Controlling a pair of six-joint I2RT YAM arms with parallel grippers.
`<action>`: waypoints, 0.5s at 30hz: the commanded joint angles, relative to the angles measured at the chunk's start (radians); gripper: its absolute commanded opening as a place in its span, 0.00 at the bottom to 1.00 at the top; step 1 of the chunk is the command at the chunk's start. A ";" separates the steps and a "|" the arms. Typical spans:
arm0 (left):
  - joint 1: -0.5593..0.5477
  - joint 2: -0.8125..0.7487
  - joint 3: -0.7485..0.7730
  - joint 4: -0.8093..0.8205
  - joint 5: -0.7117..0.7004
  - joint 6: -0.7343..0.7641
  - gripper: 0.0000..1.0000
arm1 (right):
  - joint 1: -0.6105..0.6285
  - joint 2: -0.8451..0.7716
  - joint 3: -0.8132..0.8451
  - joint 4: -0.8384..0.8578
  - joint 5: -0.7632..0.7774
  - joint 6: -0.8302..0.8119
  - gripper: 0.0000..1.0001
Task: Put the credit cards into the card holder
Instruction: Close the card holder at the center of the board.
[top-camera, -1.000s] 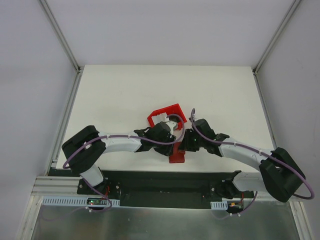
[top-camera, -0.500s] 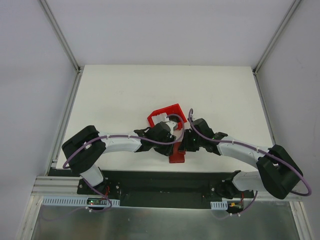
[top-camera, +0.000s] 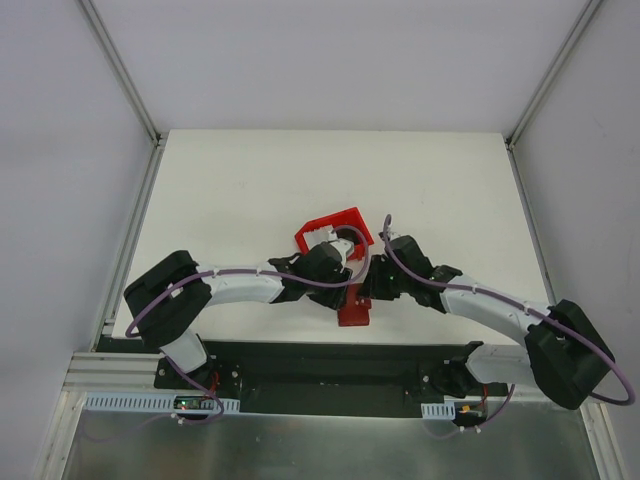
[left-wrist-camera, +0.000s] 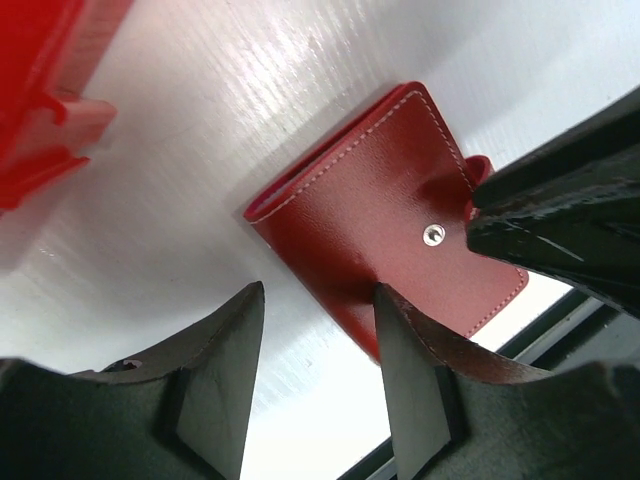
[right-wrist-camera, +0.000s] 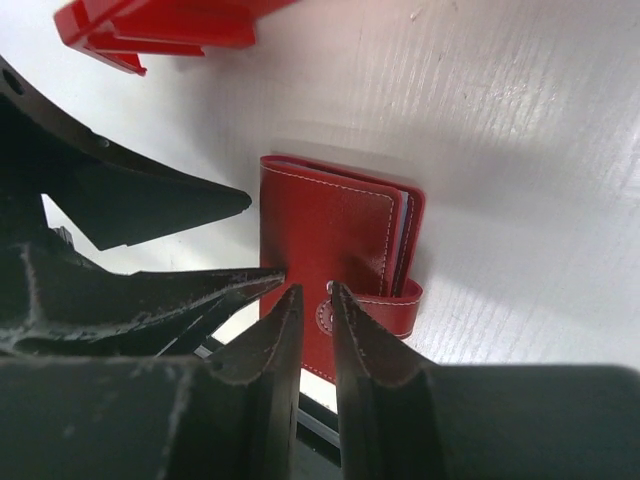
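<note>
One red card holder (right-wrist-camera: 325, 230) lies folded shut on the white table (top-camera: 250, 190), by the front edge. One red bin (top-camera: 345, 218) sits just behind it; what it holds is too small to tell. The left gripper (left-wrist-camera: 318, 300) is partly open over the holder. The right gripper (right-wrist-camera: 313, 292) is nearly closed at its snap; whether it pinches, I cannot tell.

The shut red card holder (left-wrist-camera: 380, 220) lies flat close to the counter's edge, the left gripper (left-wrist-camera: 318, 295) partly open over it, a red bin (left-wrist-camera: 45, 90) nearby.
</note>
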 joint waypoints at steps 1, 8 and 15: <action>-0.010 -0.017 0.046 -0.024 -0.058 -0.003 0.48 | -0.002 -0.050 0.018 -0.030 0.046 -0.007 0.20; -0.011 -0.020 0.062 -0.024 -0.058 0.008 0.50 | -0.006 -0.099 -0.024 -0.057 0.092 0.010 0.20; -0.010 0.013 0.074 -0.024 -0.038 0.010 0.50 | -0.009 -0.078 -0.041 -0.035 0.054 0.021 0.20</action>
